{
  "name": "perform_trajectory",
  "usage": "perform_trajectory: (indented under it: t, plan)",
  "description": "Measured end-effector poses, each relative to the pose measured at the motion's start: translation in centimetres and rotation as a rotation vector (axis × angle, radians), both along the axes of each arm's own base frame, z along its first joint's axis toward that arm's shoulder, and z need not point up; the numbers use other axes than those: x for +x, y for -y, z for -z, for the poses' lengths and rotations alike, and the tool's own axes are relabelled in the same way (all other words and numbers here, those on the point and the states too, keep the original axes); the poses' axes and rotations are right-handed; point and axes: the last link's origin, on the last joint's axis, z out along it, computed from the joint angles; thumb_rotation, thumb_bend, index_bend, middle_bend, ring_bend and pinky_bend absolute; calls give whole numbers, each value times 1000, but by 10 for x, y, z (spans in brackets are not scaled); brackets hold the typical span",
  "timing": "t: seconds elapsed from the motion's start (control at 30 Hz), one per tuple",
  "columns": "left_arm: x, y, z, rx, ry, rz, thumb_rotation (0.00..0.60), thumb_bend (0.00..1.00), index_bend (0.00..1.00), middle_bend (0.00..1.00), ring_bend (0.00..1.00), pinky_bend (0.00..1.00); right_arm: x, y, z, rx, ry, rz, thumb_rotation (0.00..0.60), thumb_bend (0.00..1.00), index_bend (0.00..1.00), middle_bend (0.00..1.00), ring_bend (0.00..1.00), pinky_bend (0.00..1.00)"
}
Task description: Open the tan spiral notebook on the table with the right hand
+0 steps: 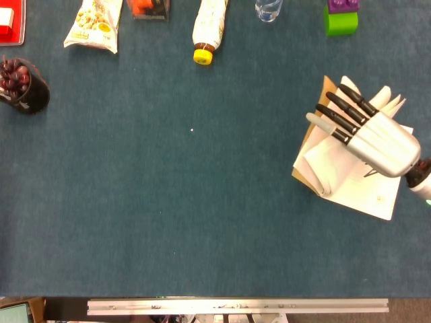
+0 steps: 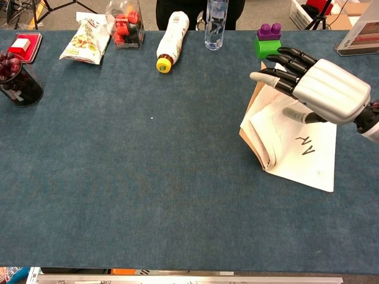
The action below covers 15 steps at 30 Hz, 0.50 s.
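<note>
Right robot hand (image 2: 323,89) grasping lifted pages of half-open tan spiral notebook (image 2: 278,142).

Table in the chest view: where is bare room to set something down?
The blue table is bare across its middle and near edge, left of the notebook under the right hand. The far edge is crowded: snack bag, lying bottle, green block.

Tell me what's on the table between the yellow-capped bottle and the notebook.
Nothing: in both views only bare blue cloth lies between the yellow-capped bottle and the notebook.
</note>
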Motion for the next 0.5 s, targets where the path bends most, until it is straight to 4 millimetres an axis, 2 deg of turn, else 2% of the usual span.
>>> perform_trajectory:
  t: [0.5]
  plan:
    - [0, 0, -1, -2, 7, 0, 600, 241, 475, 303, 247, 379, 10, 20, 36, 1, 30, 45, 600, 288, 0, 181, 20, 60]
